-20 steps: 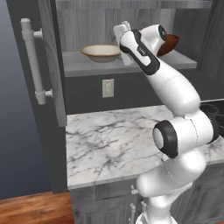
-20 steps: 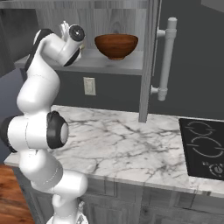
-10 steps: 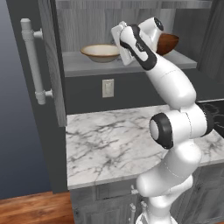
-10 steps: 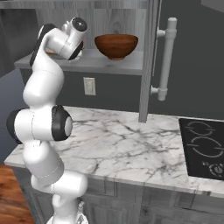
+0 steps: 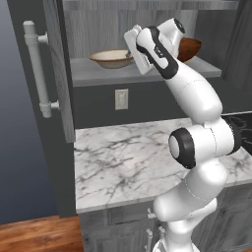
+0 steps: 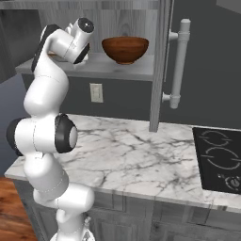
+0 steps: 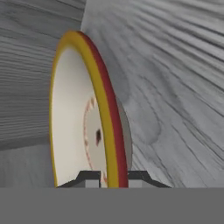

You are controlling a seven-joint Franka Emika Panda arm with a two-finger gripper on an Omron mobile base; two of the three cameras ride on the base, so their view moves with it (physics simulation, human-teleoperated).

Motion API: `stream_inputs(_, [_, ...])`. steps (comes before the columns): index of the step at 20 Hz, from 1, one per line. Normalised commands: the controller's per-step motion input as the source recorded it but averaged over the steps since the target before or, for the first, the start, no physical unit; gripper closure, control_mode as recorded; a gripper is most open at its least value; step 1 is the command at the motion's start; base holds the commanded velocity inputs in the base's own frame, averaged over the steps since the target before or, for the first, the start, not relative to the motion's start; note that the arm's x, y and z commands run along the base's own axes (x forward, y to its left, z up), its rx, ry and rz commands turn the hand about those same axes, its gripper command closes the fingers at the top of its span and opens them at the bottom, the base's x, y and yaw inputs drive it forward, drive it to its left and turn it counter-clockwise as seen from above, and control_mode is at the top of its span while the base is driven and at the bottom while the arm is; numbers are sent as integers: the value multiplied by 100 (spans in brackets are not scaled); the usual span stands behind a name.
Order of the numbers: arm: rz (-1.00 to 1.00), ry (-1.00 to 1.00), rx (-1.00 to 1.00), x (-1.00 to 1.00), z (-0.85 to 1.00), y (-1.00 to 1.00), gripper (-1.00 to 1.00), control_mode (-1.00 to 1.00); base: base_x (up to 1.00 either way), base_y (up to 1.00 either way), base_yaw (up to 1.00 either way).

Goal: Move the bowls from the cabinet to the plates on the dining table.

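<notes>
A white marble counter (image 5: 118, 162) with grey veins runs across the middle of the left base view and fills the centre of the right base view, its front edge toward the lower part of the frame. Set into it at the right edge of the right base view is a black stove (image 6: 220, 157) with ring marks on its surface. On the dark grey wall (image 6: 122, 96) behind the counter sits a pale outlet plate (image 5: 121, 99), just above the marble's back edge. Below the counter are grey panelled fronts (image 6: 155, 223). A strip of reddish wood floor (image 5: 34, 236) shows at the lower left of the left base view.
</notes>
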Motion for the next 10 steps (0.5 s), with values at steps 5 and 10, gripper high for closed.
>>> stream_inputs(5, [2,0,0,-4,-40,1,100,-100,0,0,0])
stream_inputs(10, [1,0,1,-8,-20,-3,100,-100,0,0,0])
